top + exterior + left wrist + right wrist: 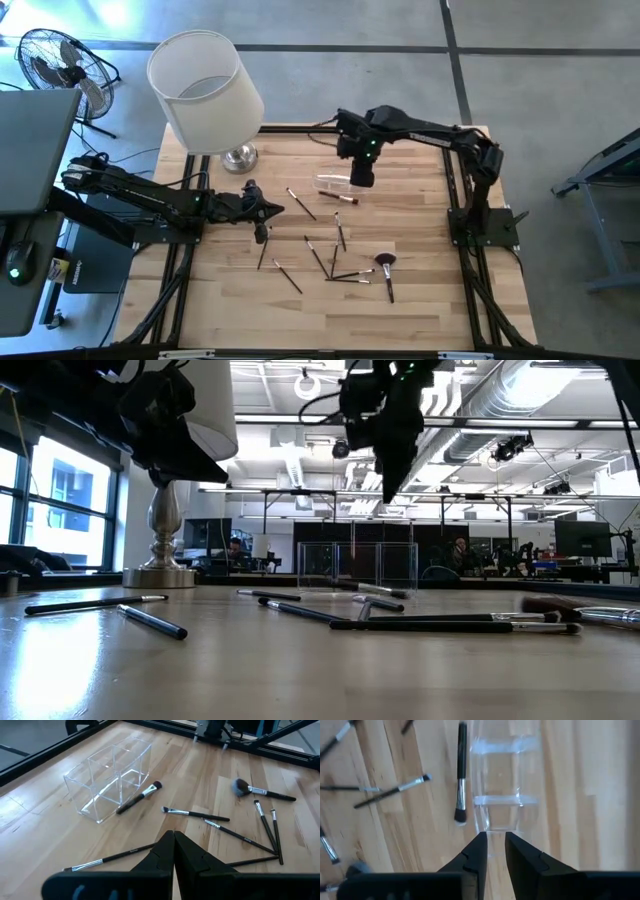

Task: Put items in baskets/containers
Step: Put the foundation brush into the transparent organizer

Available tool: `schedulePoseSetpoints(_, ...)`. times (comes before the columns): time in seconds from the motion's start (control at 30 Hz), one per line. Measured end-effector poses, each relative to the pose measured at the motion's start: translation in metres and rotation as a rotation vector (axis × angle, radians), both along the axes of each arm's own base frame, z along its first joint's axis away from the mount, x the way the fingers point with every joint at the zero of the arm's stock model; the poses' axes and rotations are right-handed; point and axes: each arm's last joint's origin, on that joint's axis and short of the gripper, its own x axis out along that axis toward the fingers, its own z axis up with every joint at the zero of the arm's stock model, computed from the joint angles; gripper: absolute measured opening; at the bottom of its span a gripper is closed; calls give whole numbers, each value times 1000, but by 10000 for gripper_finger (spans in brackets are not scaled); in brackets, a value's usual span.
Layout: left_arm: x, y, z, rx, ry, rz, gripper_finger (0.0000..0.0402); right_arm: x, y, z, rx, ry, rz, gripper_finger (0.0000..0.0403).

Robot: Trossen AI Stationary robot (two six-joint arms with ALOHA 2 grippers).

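The clear plastic holder (333,183) stands on its base on the far middle of the table and has nothing in it (107,775). One brush (340,198) lies along its near side. Several more slim dark brushes (317,255) lie scattered nearer, among them the fluffy-headed one (386,268). My right gripper (495,836) hangs above the holder's right end (502,780), clear of its rim in the low view (387,495). It is open by a narrow gap and holds nothing. My left gripper (173,840) is shut on nothing, raised over the table left of the brushes (265,210).
A big white lampshade (205,90) on a silver base (238,157) stands at the far left corner, close to the left arm. Bare wood lies along the near edge (330,320) and at the far right (420,160). Black frame rails border the table.
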Motion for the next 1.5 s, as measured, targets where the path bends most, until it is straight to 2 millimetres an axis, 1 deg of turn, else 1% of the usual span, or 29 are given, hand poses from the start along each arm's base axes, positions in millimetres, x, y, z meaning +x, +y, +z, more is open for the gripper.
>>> schedulePoseSetpoints(0.1, 0, 0, 0, 0, 0, 0, 0, -10, 5, 18, 8, -42, -65, 48)
schedulePoseSetpoints(0.23, 0, 0, 1, -4, -10, 1, 0, -24, 24, 41, 23, -76, -117, 22)
schedulePoseSetpoints(0.33, 0, 0, 1, -3, -11, 5, 0, -32, 46, 57, 24, -97, -110, 4)
schedulePoseSetpoints(0.47, 0, 1, 1, 12, -13, 39, 6, -43, 85, 76, -65, -147, -117, 4)
schedulePoseSetpoints(0.53, 0, 1, 1, 15, -11, 40, 17, -50, 104, 75, -101, -204, -118, 2)
schedulePoseSetpoints(0.57, 0, 1, 1, 15, -11, 40, 24, -55, 112, 72, -105, -239, -123, 2)
schedulePoseSetpoints(0.63, 0, 1, 1, 15, -10, 39, 39, -65, 126, 57, -95, -325, -144, 3)
schedulePoseSetpoints(0.7, 0, 1, 1, 15, -10, 39, 54, -75, 138, 36, -64, -428, -148, 2)
schedulePoseSetpoints(0.9, 0, 1, 1, 15, -10, 40, 85, -94, 164, -42, 11, -751, -71, 3)
schedulePoseSetpoints(1.0, 0, 1, 1, 15, -10, 40, 89, -105, 170, -83, 27, -801, -48, 1)
schedulePoseSetpoints(1.1, 0, 1, 1, 15, -10, 40, 90, -119, 170, -114, -10, -811, -68, 4)
schedulePoseSetpoints(1.2, 0, 1, 1, 9, -12, 42, 90, -130, 167, -133, -104, -805, -85, 4)
schedulePoseSetpoints(1.3, 0, 1, 1, -17, -19, 53, 90, -139, 159, -145, -180, -799, -120, 8)
schedulePoseSetpoints(1.43, 0, 1, 1, -35, -23, 60, 90, -150, 149, -162, -230, -798, -312, 26)
schedulePoseSetpoints(1.5, 0, 1, 1, -34, -23, 60, 90, -153, 146, -170, -217, -815, -391, 42)
